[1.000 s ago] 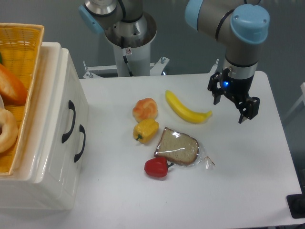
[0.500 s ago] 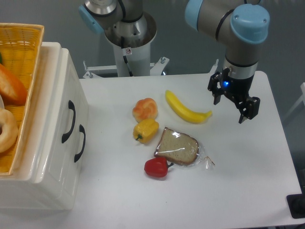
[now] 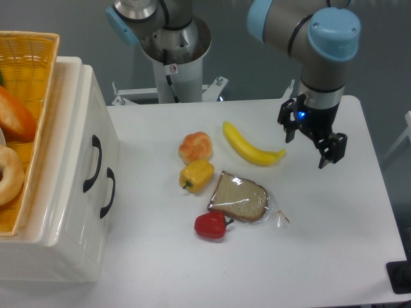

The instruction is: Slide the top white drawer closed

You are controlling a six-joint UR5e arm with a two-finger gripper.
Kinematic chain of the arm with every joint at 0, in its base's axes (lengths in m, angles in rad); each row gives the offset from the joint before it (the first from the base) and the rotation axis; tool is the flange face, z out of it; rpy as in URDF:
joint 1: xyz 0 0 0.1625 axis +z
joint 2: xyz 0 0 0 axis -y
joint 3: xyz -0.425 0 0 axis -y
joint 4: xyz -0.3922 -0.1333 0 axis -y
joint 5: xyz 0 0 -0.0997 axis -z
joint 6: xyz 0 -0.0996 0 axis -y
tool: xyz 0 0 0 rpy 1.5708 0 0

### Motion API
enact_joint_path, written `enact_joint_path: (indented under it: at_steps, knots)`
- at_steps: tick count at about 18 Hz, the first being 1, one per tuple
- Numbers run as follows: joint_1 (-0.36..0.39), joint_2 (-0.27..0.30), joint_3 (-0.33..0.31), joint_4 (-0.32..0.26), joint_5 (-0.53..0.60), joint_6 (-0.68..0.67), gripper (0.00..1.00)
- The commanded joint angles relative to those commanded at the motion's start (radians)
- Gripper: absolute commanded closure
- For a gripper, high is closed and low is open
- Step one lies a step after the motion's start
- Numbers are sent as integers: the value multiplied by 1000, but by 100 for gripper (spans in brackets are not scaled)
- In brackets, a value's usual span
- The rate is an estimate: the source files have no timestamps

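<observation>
Claw [image 3: 307, 145] hangs over the worktop [image 3: 334, 224] at about 2 o'clock of the picture, with its two black fingers spread wide and nothing between them. Against the picture of half a second ago it has moved a little to the left, and the blue-capped arm [image 3: 332, 32] above it moved the same small way; all other things lie as they did.

At 9 o'clock stands the white cabinet, and the top white drawer [image 3: 87, 138] is in its upper part, its front panel facing the middle of the worktop. Its curved black handle [image 3: 94, 163] sits just above the like handle of the lower drawer [image 3: 108, 192]. The drawer front looks nearly level with the cabinet face; whether a small gap is left I cannot tell. The claw is well apart from it, on the other side of the worktop.

On top of the cabinet, at 10 o'clock, rests the yellow wicker basket [image 3: 35, 58] with some food inside, cut by the picture edge.

Between drawer and claw lie the foods: a banana [image 3: 250, 146] just beside the claw at its 9 o'clock, an orange-pink fruit [image 3: 195, 146], a yellow pepper [image 3: 196, 174] below it, a slice of bread in clear wrap [image 3: 239, 197], and a red pepper [image 3: 210, 225] touching the wrap at 6 o'clock
</observation>
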Motion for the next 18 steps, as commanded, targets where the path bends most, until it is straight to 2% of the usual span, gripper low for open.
enact_joint_path:
  at_steps: [7,18]
  knots:
    - [-66,-55,9,28,-2,-3,0]
    - [-86,-84,-2,34,2,-35,0]
